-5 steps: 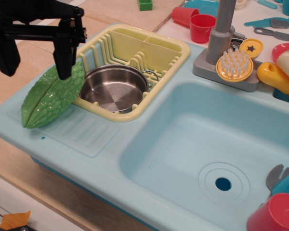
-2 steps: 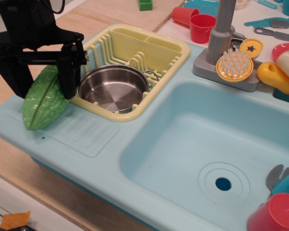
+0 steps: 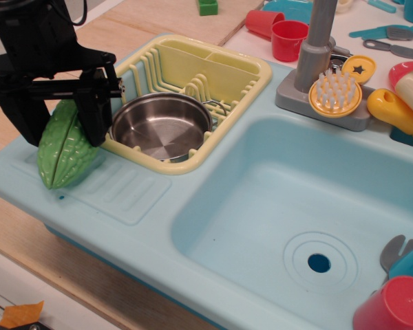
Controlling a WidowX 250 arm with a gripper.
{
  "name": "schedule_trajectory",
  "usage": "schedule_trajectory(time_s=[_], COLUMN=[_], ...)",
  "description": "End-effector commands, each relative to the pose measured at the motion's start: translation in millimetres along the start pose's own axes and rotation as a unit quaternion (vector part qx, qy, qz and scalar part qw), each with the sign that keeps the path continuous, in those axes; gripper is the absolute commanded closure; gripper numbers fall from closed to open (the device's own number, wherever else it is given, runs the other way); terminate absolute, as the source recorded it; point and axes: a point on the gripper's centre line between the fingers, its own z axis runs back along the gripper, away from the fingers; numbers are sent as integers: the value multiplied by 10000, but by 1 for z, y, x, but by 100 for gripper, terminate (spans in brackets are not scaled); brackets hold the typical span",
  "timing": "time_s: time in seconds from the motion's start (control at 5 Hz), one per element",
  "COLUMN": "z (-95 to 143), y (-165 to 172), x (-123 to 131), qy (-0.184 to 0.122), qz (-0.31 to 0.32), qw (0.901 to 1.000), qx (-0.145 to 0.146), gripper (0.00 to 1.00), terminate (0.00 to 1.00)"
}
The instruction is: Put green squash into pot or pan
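End effector (image 3: 58,117) is straddling the squash (image 3: 67,148) w/ fingers spread either side, grip not clearly closed, squash sitting on the drainboard just left of the pan (image 3: 162,127), so lift & drop-in are pending.

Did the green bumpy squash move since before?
Yes. The green squash has turned more upright between the gripper fingers; its top end has swung left, away from the yellow dish rack.
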Motion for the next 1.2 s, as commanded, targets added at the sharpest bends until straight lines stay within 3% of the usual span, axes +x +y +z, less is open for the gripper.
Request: schedule_trajectory(time_s=[0.0,0.2,0.6,0.8,1.0], z=[16,28,16,12,12], y=[-16,-33,-43,-43,-43], x=[22,44,73,77,77], qy=[-94,-202,-304,-140,-140], qz=[-413,-825,-1501,-1653,-1653], qw=[9990,9960,9882,9860,9860], qx=[154,275,-85,-192,-192], gripper=[100,100,100,0,0], terminate=[0,0,0,0,0])
